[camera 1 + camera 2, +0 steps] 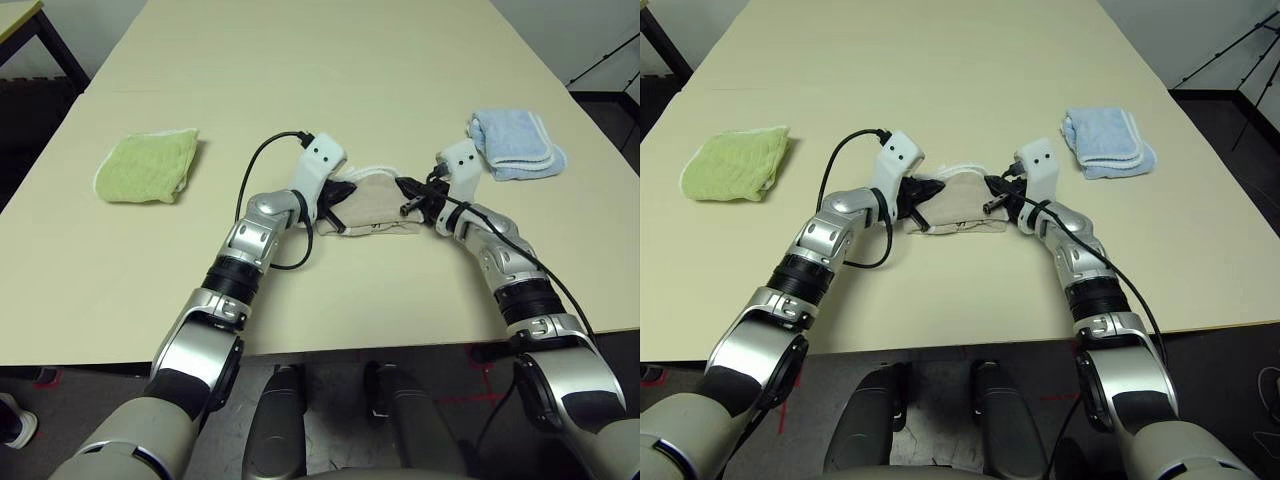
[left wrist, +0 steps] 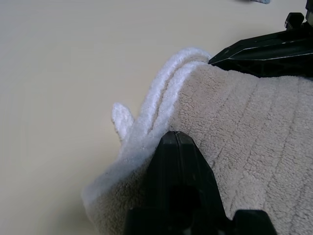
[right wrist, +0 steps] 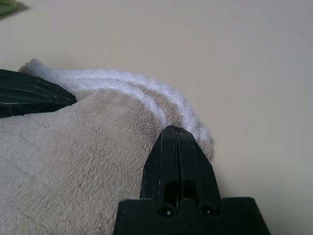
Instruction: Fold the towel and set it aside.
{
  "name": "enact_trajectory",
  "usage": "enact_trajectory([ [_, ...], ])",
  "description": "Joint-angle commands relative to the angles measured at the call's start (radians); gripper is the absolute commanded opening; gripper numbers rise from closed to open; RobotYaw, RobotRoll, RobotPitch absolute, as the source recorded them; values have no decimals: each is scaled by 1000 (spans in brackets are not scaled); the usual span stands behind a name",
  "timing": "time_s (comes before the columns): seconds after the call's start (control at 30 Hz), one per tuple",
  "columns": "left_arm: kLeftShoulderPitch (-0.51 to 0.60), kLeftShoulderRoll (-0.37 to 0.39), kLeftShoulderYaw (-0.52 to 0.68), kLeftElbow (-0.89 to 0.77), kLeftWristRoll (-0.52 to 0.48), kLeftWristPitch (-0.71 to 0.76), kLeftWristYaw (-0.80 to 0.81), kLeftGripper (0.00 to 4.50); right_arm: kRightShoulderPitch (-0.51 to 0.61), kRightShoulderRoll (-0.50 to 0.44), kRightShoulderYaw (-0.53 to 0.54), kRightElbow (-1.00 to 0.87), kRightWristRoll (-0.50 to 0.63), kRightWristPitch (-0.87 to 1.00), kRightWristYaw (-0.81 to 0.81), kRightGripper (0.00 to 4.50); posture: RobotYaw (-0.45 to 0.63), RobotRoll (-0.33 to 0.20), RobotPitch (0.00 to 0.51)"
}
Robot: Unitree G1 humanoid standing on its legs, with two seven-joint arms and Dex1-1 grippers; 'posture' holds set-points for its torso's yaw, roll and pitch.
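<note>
The beige towel (image 1: 378,205) lies folded in the middle of the table, with two white trimmed edges stacked along its far side (image 2: 161,98). My left gripper (image 1: 345,197) sits at the towel's left far corner, its fingers closed together on the cloth (image 2: 176,134). At the right far corner my right gripper (image 1: 408,190) is shut the same way, its tip just inside the white trim (image 3: 175,128). Each wrist view also catches the other gripper's black fingers (image 2: 264,49) lying along the towel (image 3: 73,147). The logo is hidden.
A light green folded towel (image 1: 148,165) lies at the left of the table (image 1: 320,60). A light blue folded towel (image 1: 515,145) rests at the right, close behind my right wrist. Another desk corner (image 1: 20,20) stands beyond the table's far left.
</note>
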Motion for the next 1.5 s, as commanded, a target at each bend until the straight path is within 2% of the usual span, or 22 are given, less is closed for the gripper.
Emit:
enact_trajectory([
  [0.03, -8, -17, 82, -53, -86, 14, -24, 0, 14, -7, -15, -41, 16, 5, 14, 23, 108, 0, 200],
  [0.1, -11, -9, 133, -108, -141, 32, -41, 0, 31, -24, -29, -123, 44, 24, 38, 511, 113, 0, 186],
  [0.2, 9, 16, 168, -186, -185, 52, -69, 645, 71, -56, -35, -234, 65, 44, 59, 1498, 112, 0, 179],
  [0.33, 84, 71, 202, -343, -256, 111, -114, 2074, 214, -89, -60, -452, 121, 69, 88, 2984, 110, 0, 171],
  [0.47, 163, 106, 209, -448, -286, 123, -135, 3699, 350, -108, -73, -618, 172, 80, 108, 4500, 104, 0, 168],
  [0.53, 200, 126, 221, -481, -296, 120, -141, 4469, 419, -118, -92, -693, 199, 73, 117, 4500, 97, 0, 165],
  [0.77, 259, 185, 235, -511, -314, 178, -129, 4469, 621, -158, -164, -801, 256, -8, 170, 4500, 77, 0, 156],
  [1.0, 263, 209, 221, -505, -299, 279, -85, 4469, 735, -192, -200, -774, 267, -96, 228, 4500, 71, 0, 155],
  [1.27, 274, 208, 227, -518, -316, 288, -85, 4469, 747, -204, -210, -712, 266, -154, 255, 4500, 69, 0, 159],
  [1.4, 313, 228, 221, -553, -279, 154, -117, 4469, 742, -206, -208, -698, 275, -158, 266, 4500, 76, 0, 162],
  [1.5, 327, 263, 203, -559, -278, 151, -154, 4469, 742, -204, -213, -687, 285, -169, 278, 4500, 83, 0, 163],
])
